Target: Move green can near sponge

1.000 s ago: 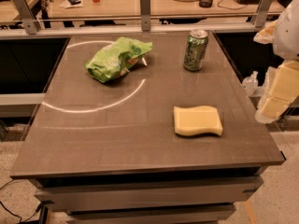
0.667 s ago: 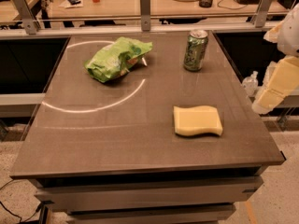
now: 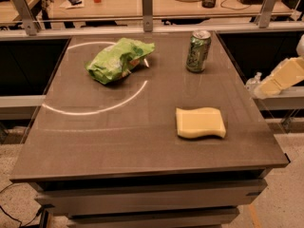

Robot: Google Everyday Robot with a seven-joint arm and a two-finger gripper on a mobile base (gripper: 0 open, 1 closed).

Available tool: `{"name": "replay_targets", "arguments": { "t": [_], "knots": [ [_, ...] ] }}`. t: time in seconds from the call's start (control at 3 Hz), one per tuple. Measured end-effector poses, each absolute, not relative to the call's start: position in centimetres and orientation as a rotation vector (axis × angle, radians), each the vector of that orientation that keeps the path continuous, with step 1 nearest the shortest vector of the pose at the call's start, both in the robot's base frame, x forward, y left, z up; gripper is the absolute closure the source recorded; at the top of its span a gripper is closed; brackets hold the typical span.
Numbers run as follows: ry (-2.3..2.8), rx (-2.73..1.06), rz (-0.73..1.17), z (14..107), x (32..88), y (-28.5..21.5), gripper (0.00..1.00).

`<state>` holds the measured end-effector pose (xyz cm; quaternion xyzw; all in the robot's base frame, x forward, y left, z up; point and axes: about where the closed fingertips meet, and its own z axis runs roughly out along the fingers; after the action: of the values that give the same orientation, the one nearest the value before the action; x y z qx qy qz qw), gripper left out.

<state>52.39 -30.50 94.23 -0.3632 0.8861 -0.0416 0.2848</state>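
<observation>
the table [image 3: 142, 146] is dark grey with a flat top. three things lie on it. the green can [image 3: 198, 51] stands up straight near the far right corner. the sponge [image 3: 200, 123] lies flat on the right side, closer to the front edge and well apart from the green can. a crinkly light green snack bag [image 3: 118, 59] lies at the far left. a thin white ring [image 3: 95, 110] is drawn on the table top, and the snack bag lies partly inside it. the claw [image 3: 278, 79] is off the table, out past its right edge.
</observation>
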Motion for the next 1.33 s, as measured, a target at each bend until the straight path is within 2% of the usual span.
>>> {"name": "replay_targets", "arguments": {
  "t": [0.33,0.67,1.0,1.33],
  "knots": [
    [2.25,-0.858,0.048,92.8,55.2,-32.4,0.0],
    [2.065,-0.897,0.275,91.6,57.9,-32.3,0.0],
    [1.957,-1.021,0.376,90.3,60.6,-30.2,0.0],
    [1.957,-1.021,0.376,90.3,60.6,-30.2,0.0]
  ]
}}
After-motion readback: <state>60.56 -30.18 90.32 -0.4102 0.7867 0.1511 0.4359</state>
